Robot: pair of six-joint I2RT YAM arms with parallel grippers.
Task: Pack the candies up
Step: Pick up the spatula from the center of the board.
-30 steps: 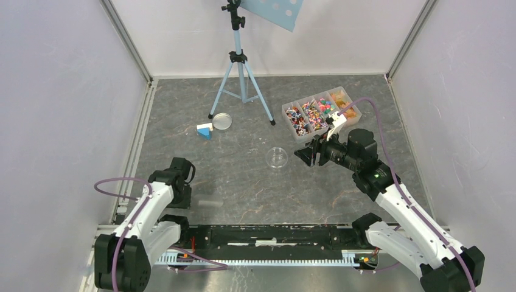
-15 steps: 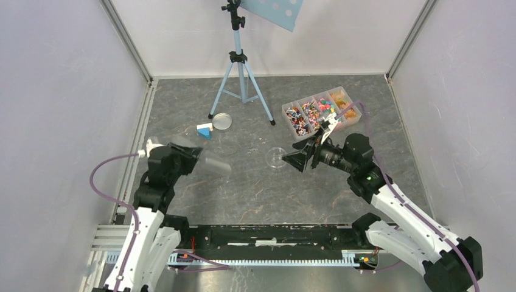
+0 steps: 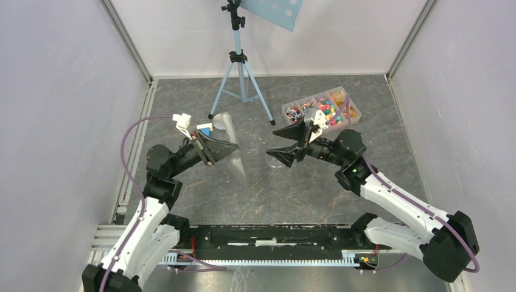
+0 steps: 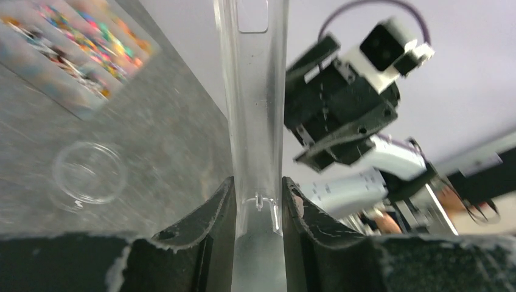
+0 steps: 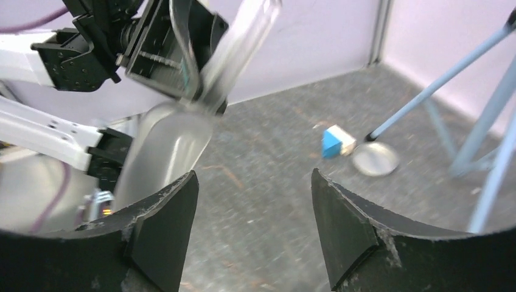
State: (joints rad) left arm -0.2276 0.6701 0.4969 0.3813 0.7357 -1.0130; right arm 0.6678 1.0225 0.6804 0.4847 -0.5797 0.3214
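Note:
The candies [image 3: 320, 111] lie sorted in a clear divided box [image 3: 352, 113] at the back right; they show blurred in the left wrist view as candies [image 4: 76, 33]. My left gripper [image 3: 223, 148] [image 4: 258, 182] is shut on the handle of a clear plastic scoop [image 3: 236, 161] [image 4: 252, 91], held up in the air left of centre. My right gripper [image 3: 283, 144] [image 5: 252, 201] stands open and empty, pointing left toward the scoop [image 5: 167, 146]. It hangs over a small clear round dish [image 3: 275, 159] [image 4: 88, 176].
A blue-and-white block [image 3: 205, 128] [image 5: 334, 141] and a round lid [image 5: 375, 159] lie at the back left. Behind them stands a blue tripod [image 3: 240, 79]. Walls close in the table on three sides.
My left arm has lifted and swung toward the middle with the scoop in its grip. My right gripper has moved left over the dish, turned toward the scoop, with its jaws wider.

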